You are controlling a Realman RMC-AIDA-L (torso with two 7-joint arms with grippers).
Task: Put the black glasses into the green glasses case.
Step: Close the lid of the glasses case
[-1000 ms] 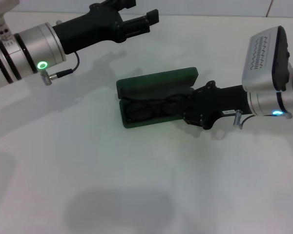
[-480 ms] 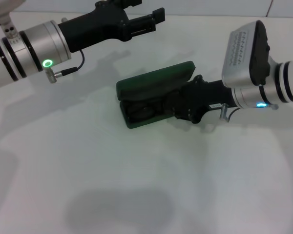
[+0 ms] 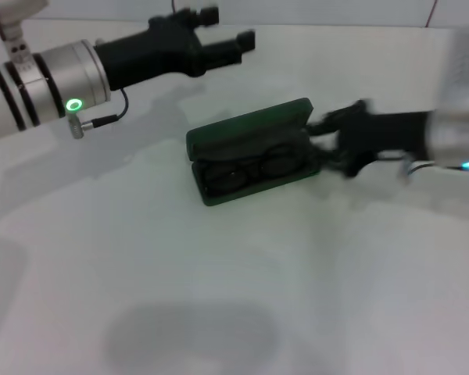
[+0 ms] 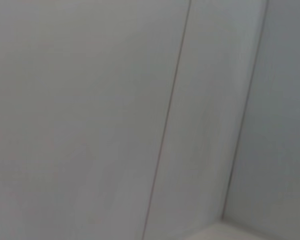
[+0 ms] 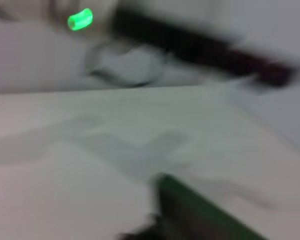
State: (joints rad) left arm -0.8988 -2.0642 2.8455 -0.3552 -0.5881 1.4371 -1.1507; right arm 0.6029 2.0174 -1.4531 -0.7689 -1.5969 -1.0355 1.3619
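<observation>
The left gripper (image 3: pixel 233 43) hangs beyond the green glasses case (image 3: pixel 250 152), its jaws parted and empty, apparently keeping clear. The black glasses (image 3: pixel 250 169) lie inside the open case. The right gripper (image 3: pixel 322 148) sits at the case's right end, too blurred to tell its jaws.

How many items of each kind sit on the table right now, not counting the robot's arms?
Black glasses: 1, lying inside the case.
Green glasses case: 1, lid open.
Total: 2.
</observation>
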